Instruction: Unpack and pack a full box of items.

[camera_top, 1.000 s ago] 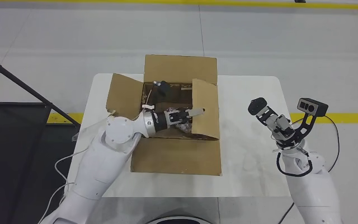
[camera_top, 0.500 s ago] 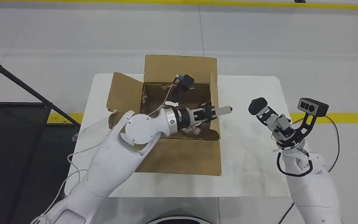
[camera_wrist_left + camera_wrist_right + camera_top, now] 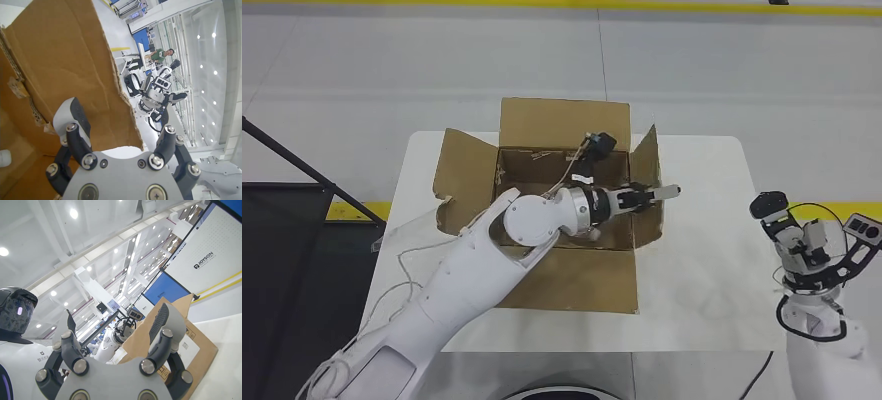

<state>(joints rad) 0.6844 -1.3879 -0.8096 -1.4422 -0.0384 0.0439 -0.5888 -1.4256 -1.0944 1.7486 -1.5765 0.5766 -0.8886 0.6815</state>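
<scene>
An open cardboard box (image 3: 560,282) sits mid-table. My left arm stretches across its opening to the right flap (image 3: 646,196), which stands tilted outward. The left gripper (image 3: 666,190) is open at that flap's edge. In the left wrist view the flap (image 3: 66,66) lies against one finger (image 3: 78,113), while the other finger (image 3: 167,137) is past the torn edge; the gripper (image 3: 121,119) holds nothing. A white item (image 3: 4,158) peeks from inside the box. My right gripper (image 3: 768,207) hangs open and empty near the table's right edge, with the box (image 3: 191,336) beyond the gripper (image 3: 117,313).
The box's back flap (image 3: 564,122) and left flap (image 3: 462,170) are folded outward. My arm hides most of what is inside. Bare white table (image 3: 697,290) lies between the box and the right arm. A dark mat (image 3: 282,270) is on the floor at the left.
My left arm swept rightward across the box, and the right flap went from folded inward to standing outward. The right arm drew back toward the table's right edge.
</scene>
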